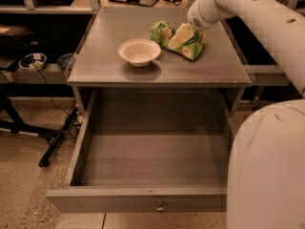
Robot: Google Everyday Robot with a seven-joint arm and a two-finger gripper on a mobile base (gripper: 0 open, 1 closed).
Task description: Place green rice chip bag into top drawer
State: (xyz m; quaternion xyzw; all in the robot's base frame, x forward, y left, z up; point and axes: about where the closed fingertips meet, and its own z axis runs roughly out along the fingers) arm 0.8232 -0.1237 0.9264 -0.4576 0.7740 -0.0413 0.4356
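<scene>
As seen from the front and above, camera view: grey wooden cabinet with flat tabletop (109, 32) and top drawer (95, 200) below it.
Gripper (178, 37): at the back right of the tabletop, over the green rice chip bag, pale wedge-shaped end pointing lower left, toward the bowl.
Gripper state: cannot tell whether spread or pressed together, nor whether pinching the bag or not.
Green rice chip bag (195, 46): lying crinkled on the tabletop, back right, with green showing on either side of the gripper; not in the drawer.
White bowl (139, 51): upright near the middle of the tabletop, just left of the bag; touching or apart, cannot tell.
Top drawer: pulled far out toward the camera, grey bottom and side walls in view, flat front panel along the lower edge.
Knob (160, 206): small, round, metal, at the centre of the front panel.
Arm (252, 8): white, running from the upper right corner down to the gripper.
Robot body (267, 166): large white rounded shape at lower right, covering the drawer's right front corner.
Left of the cabinet: low shelf with a small round dish (32, 61); black stand leg (57, 140) on the speckled floor (24, 185).
</scene>
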